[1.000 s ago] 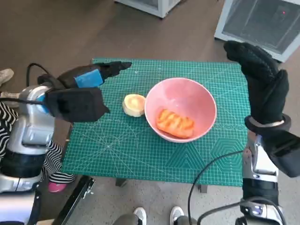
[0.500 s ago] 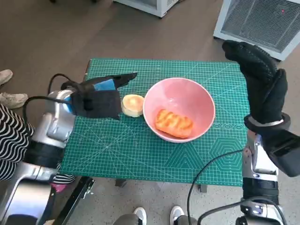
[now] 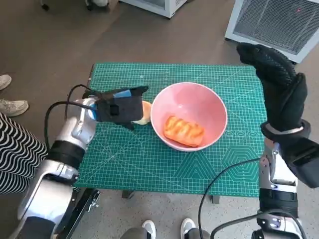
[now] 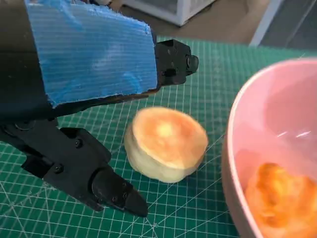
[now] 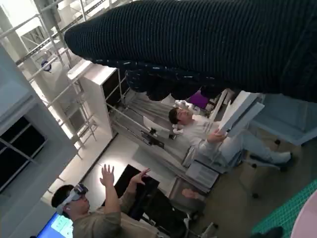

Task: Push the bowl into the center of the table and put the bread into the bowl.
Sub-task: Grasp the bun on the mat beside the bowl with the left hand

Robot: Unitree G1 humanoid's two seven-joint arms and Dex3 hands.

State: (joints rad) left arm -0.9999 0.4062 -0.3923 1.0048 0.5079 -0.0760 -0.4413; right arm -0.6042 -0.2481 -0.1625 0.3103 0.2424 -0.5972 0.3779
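A pink bowl (image 3: 192, 102) stands near the middle of the green mat (image 3: 149, 169), with an orange-brown piece of bread (image 3: 184, 130) lying inside it. A round pale bun (image 3: 145, 112) lies on the mat against the bowl's left side. My left hand (image 3: 119, 107) is right beside the bun and hides its left part. In the left wrist view the bun (image 4: 166, 144) lies between the spread black fingers (image 4: 106, 186) of my left hand (image 4: 89, 54), untouched, next to the bowl (image 4: 257, 129). My right hand (image 3: 279, 84) is raised over the table's right edge, fingers stretched out, holding nothing.
A white grilled appliance (image 3: 279, 22) stands on the floor past the far right corner. A person's striped leg (image 3: 15, 154) and shoe (image 3: 12, 107) are at the left, and feet (image 3: 149, 229) at the front edge. The right wrist view shows people (image 5: 104, 218) in the room.
My left hand has come down towards the mat and now sits at the round bun, its fingers either side of it. The right hand, bowl and bread have stayed put.
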